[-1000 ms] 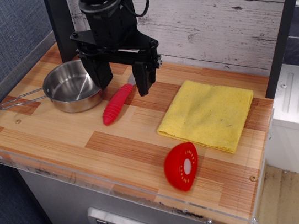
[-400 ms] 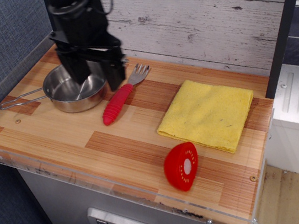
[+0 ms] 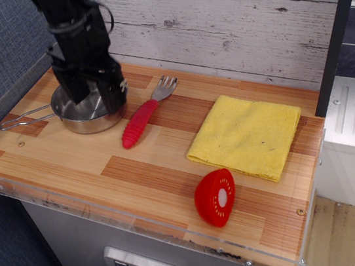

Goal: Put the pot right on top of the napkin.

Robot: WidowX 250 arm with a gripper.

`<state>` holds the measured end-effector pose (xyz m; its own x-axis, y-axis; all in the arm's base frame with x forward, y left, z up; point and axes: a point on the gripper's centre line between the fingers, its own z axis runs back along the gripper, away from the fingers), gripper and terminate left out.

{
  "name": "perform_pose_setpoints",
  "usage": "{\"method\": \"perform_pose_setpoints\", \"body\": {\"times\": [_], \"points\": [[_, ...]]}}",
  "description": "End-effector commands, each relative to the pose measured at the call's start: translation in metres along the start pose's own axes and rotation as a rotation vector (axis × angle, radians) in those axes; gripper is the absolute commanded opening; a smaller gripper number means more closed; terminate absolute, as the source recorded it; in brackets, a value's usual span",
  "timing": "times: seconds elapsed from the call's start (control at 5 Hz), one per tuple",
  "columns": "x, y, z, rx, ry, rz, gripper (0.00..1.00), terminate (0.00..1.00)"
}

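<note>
From my remote station I count one pot [image 3: 81, 117], one napkin [image 3: 247, 135], one fork [image 3: 145, 114] and one red slice toy [image 3: 215, 197] on the wooden counter [image 3: 137, 172], with a single black arm above them.

The gripper [image 3: 94, 101] hangs over the pot at the counter's back left corner, its two fingers [image 3: 112, 92] spread wide, one over the pot's middle and the other at its right rim. The jaws are parted and grasp nothing. Whether the tips touch the metal I cannot tell, since the gripper body hides much of the bowl.

The pot sits upright on the wood, and its one thin wire handle [image 3: 23, 119] reaches left toward the counter's edge. The napkin lies flat well to the right, near the far right corner, folded into a yellow square with a few dark smudges. Pot and napkin are well apart, with bare wood and the fork between them.

The fork has a red ribbed grip and grey tines that point toward the plank wall [image 3: 233, 12]. It lies at a slant just beside the pot's right side. The red toy rests near the front edge, just beside the napkin's near corner, showing a white centre.
</note>
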<state>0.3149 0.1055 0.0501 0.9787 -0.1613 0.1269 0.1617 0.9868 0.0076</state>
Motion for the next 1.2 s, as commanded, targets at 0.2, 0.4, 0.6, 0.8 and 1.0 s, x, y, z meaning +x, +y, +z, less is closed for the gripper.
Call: {"method": "perform_pose_setpoints", "body": {"times": [0.2, 0.4, 0.6, 0.8, 1.0], "points": [[0.016, -0.006, -0.023, 0.001, 0.005, 0.035, 1.0, 0.0], [0.011, 0.003, -0.033, -0.018, 0.027, 0.068, 1.0, 0.0], [0.009, 0.007, -0.035, -0.036, 0.035, 0.076, 0.0, 0.0], [0.007, 0.006, -0.038, -0.043, 0.057, 0.071, 0.0, 0.0], [0.006, 0.006, -0.032, -0.05, 0.049, 0.058, 0.0, 0.0]]}}
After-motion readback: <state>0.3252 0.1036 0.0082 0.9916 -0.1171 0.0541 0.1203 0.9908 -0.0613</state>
